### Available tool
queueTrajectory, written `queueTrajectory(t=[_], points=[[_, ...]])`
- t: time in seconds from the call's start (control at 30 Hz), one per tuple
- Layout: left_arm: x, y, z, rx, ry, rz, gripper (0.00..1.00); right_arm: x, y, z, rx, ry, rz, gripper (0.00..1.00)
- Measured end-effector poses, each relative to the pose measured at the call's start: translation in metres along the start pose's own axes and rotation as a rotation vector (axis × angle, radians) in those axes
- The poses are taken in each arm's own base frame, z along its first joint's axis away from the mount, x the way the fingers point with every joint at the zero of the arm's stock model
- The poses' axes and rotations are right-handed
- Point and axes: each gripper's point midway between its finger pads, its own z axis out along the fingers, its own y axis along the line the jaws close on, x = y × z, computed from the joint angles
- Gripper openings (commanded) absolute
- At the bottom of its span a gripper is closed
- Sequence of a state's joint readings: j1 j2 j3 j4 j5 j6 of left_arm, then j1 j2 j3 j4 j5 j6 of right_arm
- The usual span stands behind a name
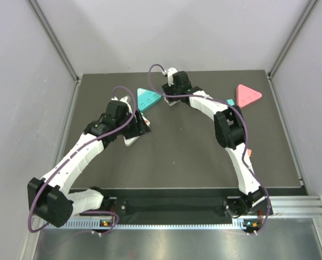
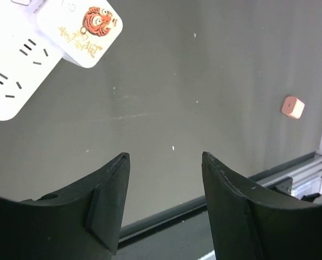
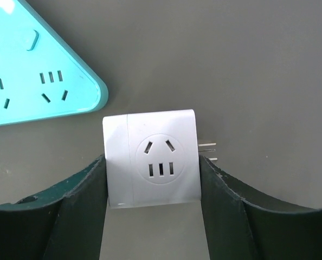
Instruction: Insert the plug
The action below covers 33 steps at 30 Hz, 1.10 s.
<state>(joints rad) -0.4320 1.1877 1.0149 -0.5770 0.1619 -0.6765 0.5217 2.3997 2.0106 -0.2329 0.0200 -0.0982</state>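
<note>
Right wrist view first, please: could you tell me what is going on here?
The right gripper is closed on a white plug adapter on the table, prongs sticking sideways, beside the teal triangular power strip. The left gripper hangs open and empty near a white power strip. The adapter is not yet plugged in.

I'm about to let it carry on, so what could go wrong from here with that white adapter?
The right end effector grips the white adapter only by its near half, so it may twist. Its prongs point away from the teal power strip, needing a turn. Nothing braces that strip, so it may slide.
</note>
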Motion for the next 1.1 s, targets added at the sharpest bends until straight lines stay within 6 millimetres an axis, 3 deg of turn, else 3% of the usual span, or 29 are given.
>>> queueTrajectory(t=[0.1, 0.2, 0.3, 0.43, 0.57, 0.67, 0.73, 0.9, 1.1], points=[[-0.008, -0.006, -0.005, 0.015, -0.01, -0.01, 0.62, 0.002, -0.001, -0.008, 0.004, 0.003, -0.007, 0.0], [-0.028, -0.021, -0.018, 0.093, -0.032, -0.05, 0.64, 0.012, 0.001, -0.043, 0.002, 0.02, -0.003, 0.0], [-0.056, -0.029, -0.03, 0.203, -0.066, -0.149, 0.67, 0.007, 0.006, -0.107, -0.004, -0.042, 0.012, 0.0], [-0.086, -0.038, -0.05, 0.355, -0.106, -0.265, 0.71, -0.039, 0.031, -0.208, -0.056, -0.331, 0.025, 0.0], [-0.09, -0.074, -0.074, 0.585, -0.083, -0.326, 0.73, -0.084, 0.081, -0.315, -0.172, -0.681, 0.007, 0.0], [-0.083, -0.09, -0.089, 0.713, -0.051, -0.384, 0.75, -0.103, 0.118, -0.368, -0.245, -0.868, -0.027, 0.0], [-0.082, -0.096, -0.096, 0.757, -0.029, -0.426, 0.77, -0.107, 0.14, -0.385, -0.277, -0.931, -0.063, 0.0], [-0.082, -0.113, -0.124, 0.861, -0.024, -0.479, 0.8, -0.104, 0.175, -0.399, -0.273, -0.99, -0.177, 0.0], [-0.067, -0.12, -0.149, 0.935, 0.005, -0.519, 0.81, -0.111, 0.183, -0.408, -0.2, -1.065, -0.258, 0.0]])
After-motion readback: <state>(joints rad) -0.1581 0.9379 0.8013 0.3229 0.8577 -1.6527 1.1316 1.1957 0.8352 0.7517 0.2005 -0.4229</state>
